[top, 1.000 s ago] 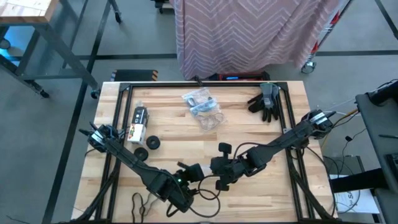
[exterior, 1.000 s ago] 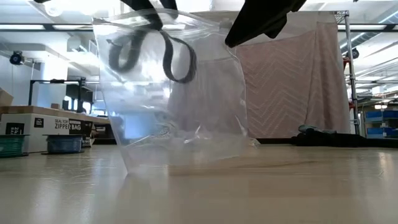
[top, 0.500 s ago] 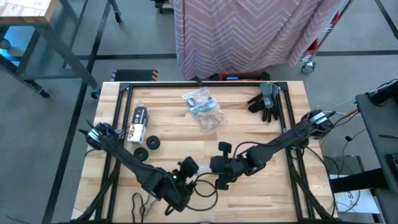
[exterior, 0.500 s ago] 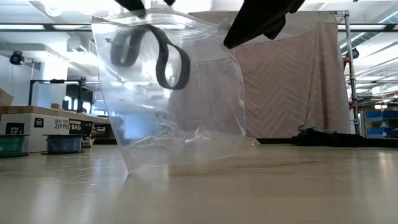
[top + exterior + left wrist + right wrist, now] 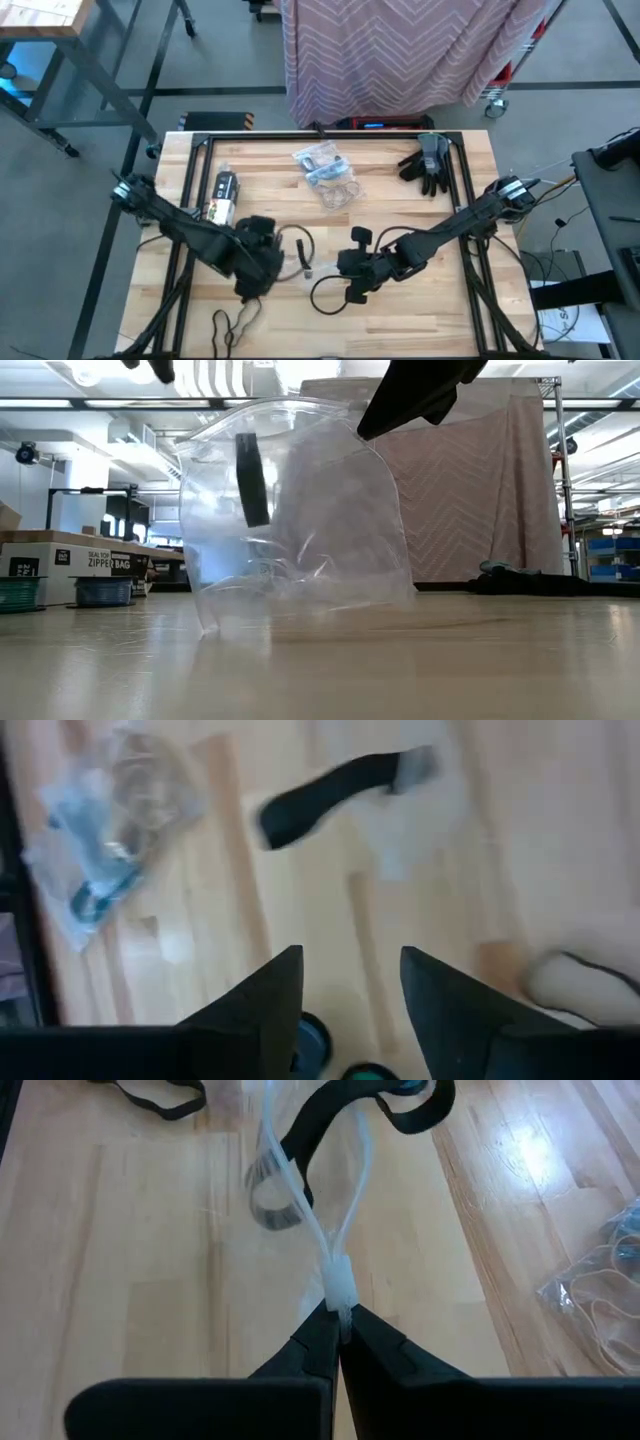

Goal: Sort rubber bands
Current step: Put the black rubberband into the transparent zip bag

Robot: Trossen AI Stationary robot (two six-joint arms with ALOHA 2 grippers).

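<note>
Clear, crinkly plastic is the thing to read here: a zip bag [image 5: 300, 520] stands open-mouthed on the wooden table [image 5: 400, 210], pinched at its top edge by the right gripper [image 5: 338, 1318], whose jaws are fully closed on the seal strip. A black rubber band [image 5: 250, 480] hangs over the bag's rim, partly outside, so this band is not yet fully in its bag. The left gripper [image 5: 350, 980] sits a little off to the side of the bag, away from the right gripper; its fingers stand partly apart with nothing between them. Another black band lies loose on the wood, nearer the table's front edge, beyond the left gripper. Two more bags [image 5: 328, 172] with blue and tan bands rest well ahead of both grippers, toward the back of the table, beside a dark glove [image 5: 428, 165]. In my judgement the step in hand is the drop of one black band, and the next move calls for the left gripper to go back to the band hanging at the bag's mouth, close on it without pressing it flat, and tuck it in while the right gripper holds the opening up.
</note>
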